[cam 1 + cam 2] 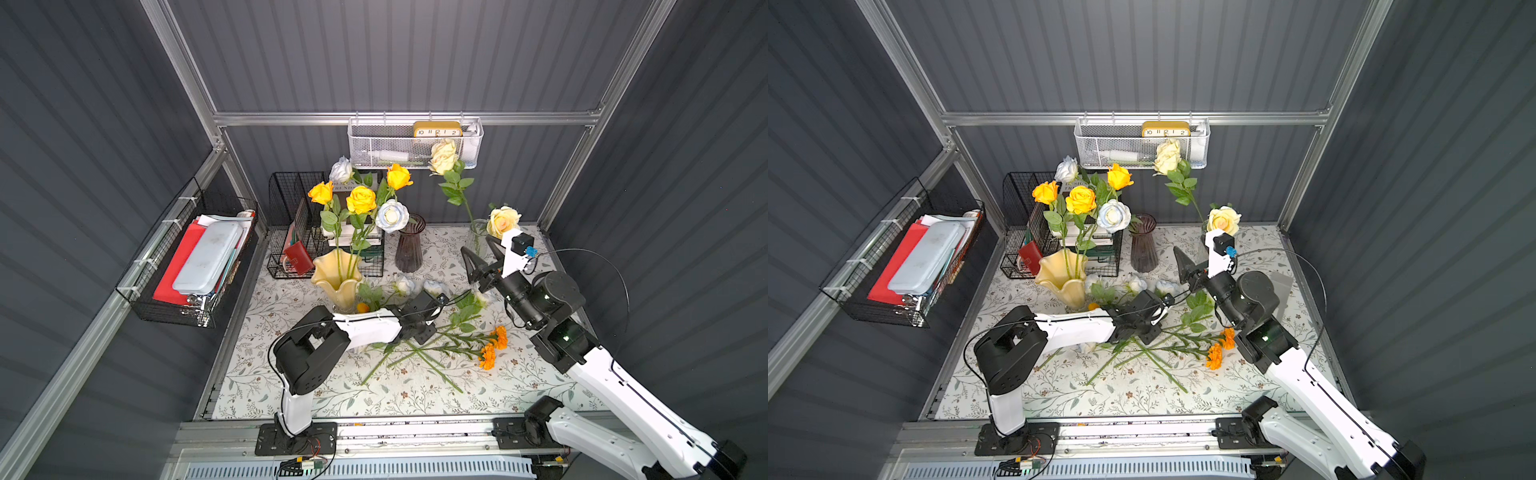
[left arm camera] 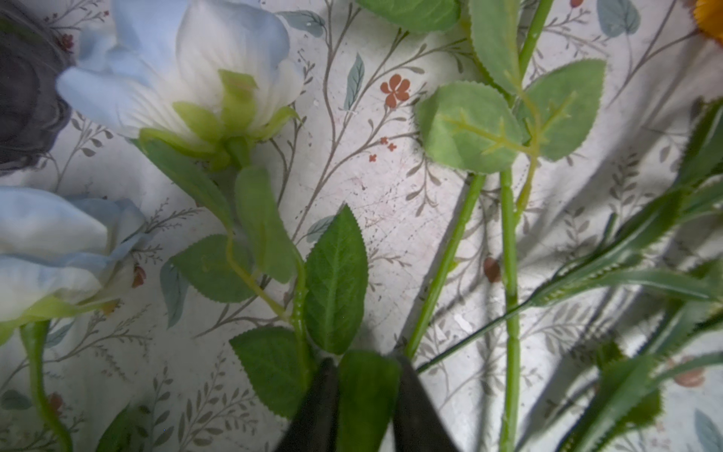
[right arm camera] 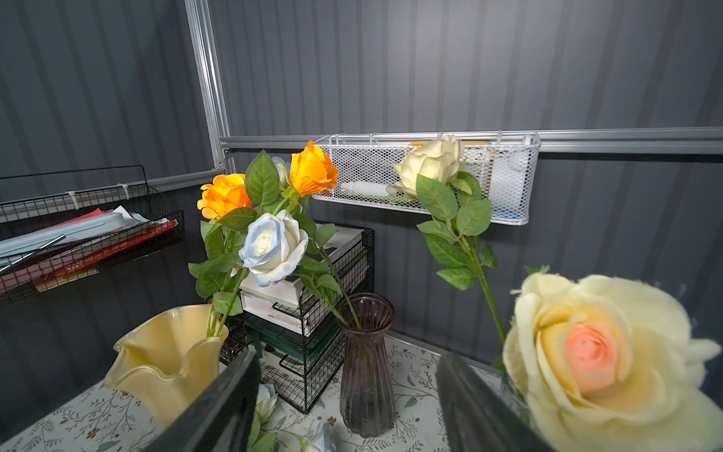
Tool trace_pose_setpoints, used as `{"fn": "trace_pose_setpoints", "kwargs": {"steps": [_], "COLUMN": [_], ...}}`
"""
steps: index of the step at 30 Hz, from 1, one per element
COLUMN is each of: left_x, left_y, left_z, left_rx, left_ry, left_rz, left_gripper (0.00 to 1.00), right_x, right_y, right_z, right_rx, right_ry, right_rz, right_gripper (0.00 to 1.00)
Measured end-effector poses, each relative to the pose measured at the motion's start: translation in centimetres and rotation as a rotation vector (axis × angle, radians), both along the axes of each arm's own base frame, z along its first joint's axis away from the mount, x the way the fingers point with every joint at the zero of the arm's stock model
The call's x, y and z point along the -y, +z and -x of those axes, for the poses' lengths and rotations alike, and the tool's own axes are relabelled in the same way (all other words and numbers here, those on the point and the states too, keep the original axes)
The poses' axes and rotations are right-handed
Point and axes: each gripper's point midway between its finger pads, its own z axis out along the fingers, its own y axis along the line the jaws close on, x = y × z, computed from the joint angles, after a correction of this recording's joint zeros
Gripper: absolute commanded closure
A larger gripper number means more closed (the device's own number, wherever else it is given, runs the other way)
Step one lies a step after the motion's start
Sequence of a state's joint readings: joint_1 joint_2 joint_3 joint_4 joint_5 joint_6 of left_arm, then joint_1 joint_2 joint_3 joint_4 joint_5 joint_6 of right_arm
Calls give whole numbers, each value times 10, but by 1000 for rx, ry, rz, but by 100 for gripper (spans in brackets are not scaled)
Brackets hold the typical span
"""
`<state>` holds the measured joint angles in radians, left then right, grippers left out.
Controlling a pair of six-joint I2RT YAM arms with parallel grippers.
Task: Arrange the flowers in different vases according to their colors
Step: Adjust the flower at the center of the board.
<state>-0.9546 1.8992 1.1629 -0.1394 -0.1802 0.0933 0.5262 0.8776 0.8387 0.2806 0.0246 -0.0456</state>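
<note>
The creamy-yellow vase [image 1: 336, 276] holds yellow-orange roses [image 1: 360, 199]. The dark purple vase [image 1: 409, 249] holds a bluish-white rose [image 1: 391, 215], and the clear vase [image 1: 476, 237] holds two cream roses [image 1: 503, 220]. More bluish-white roses [image 1: 405, 284] and orange marigolds [image 1: 492, 347] lie on the cloth with crossed stems. My left gripper [image 1: 441, 298] is low over those stems. In the left wrist view its jaws [image 2: 365, 360] stand apart with a leaf of a bluish-white rose [image 2: 203, 66] in the gap. My right gripper [image 1: 480, 251] hangs open and empty in front of the clear vase [image 3: 365, 364].
A black wire organiser [image 1: 299, 232] with books and a red wallet [image 1: 298, 257] stands behind the yellow vase. A white mesh basket [image 1: 415, 143] with a clock hangs on the back rail. A black wire basket [image 1: 187, 257] of papers hangs on the left wall.
</note>
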Motion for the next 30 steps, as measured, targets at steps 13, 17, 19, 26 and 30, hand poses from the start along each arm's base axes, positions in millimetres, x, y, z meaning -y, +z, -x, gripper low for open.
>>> {"fn": "trace_pose_setpoints", "kwargs": {"steps": [13, 17, 19, 26, 30], "left_x": [-22, -24, -21, -15, -13], "left_y": [37, 38, 42, 46, 55], "left_z": [-16, -14, -10, 11, 19], "left_rx": [197, 150, 114, -10, -90], "left_ry": [3, 6, -3, -2, 73], "left_rz": [-46, -40, -8, 68, 144], "left_gripper": [50, 53, 54, 50, 47], "right_x": [12, 14, 15, 16, 16], "right_y": [-15, -26, -30, -40, -44], "right_z": [15, 16, 17, 20, 21], "right_rx": [-41, -76, -89, -122, -143], "right_ry": [-16, -20, -20, -20, -17], "right_rz": [12, 23, 21, 19, 20], "right_gripper": [23, 23, 23, 23, 23]}}
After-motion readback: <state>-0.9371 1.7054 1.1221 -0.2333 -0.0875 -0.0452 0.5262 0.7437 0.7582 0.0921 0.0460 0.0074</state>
